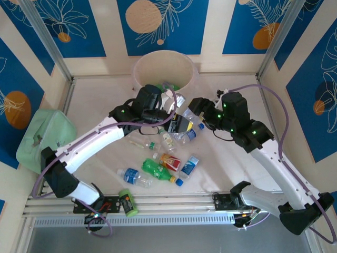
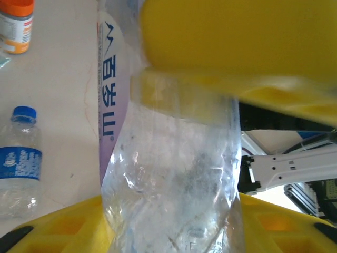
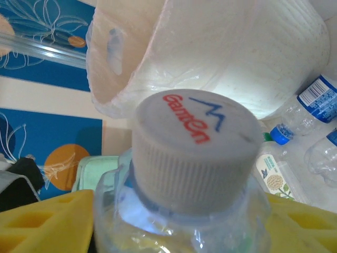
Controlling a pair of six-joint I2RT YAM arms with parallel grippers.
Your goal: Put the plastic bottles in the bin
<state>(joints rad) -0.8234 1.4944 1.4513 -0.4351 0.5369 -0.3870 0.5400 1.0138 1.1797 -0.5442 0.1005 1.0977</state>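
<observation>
Both arms reached far toward the middle, wrists nearly meeting. The left gripper pinched a clear bottle; the right gripper flanked its capped end, grip unclear.

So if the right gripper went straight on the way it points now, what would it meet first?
The grey-capped bottle that sits between the right gripper's fingers. Past that, the line leads to the white bin, though how far off it stands is hard to judge from the wrist view.

White ribbed bin; clear bottle; grey cap, red lettering.
</observation>
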